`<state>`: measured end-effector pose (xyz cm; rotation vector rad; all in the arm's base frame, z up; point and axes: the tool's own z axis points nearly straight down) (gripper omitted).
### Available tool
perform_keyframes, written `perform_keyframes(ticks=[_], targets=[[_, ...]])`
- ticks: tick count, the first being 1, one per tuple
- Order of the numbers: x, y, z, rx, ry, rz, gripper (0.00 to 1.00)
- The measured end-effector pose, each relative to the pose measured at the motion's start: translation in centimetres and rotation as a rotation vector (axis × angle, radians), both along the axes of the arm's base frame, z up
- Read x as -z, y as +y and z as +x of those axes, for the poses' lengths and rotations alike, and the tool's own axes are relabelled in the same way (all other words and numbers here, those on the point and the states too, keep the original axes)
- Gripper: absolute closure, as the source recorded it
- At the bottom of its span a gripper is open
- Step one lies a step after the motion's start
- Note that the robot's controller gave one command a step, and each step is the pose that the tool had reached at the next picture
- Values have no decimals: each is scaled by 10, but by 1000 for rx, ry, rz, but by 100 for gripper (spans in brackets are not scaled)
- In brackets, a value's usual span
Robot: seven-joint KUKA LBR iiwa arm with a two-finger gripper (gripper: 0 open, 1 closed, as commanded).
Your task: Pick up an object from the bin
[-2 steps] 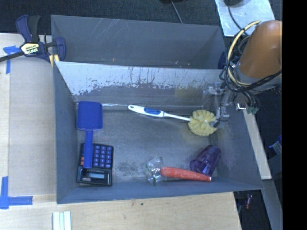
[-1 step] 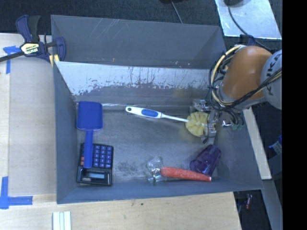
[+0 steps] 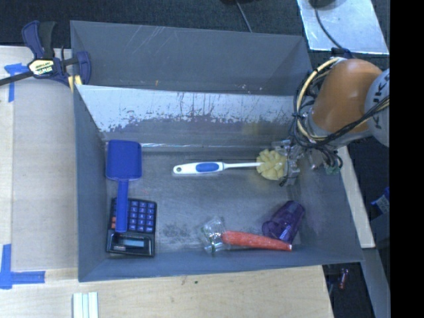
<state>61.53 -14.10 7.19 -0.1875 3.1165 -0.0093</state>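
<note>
Front of bin (image 3: 199, 65): red-handled tool (image 3: 257, 241) beside a purple plastic piece (image 3: 285, 221); calculator (image 3: 133, 226) in the view's left corner.
Mid bin: white dish brush (image 3: 225, 167) (blue grip) lying flat.
Claw (image 3: 289, 162): at the brush's yellow head; you cannot tell its spread.

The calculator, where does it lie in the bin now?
In the camera view the calculator lies in the near left corner of the bin, with the handle of the blue scoop across its left edge.
</note>
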Motion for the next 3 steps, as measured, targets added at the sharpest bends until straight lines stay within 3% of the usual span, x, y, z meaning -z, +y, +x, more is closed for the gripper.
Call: perform_keyframes(ticks=[1,2,3], targets=[[0,0,0,0,0,0,100],[0,-9,14,-396,-5,-7,100],[-124,17,2,-128,-1,-2,100]])
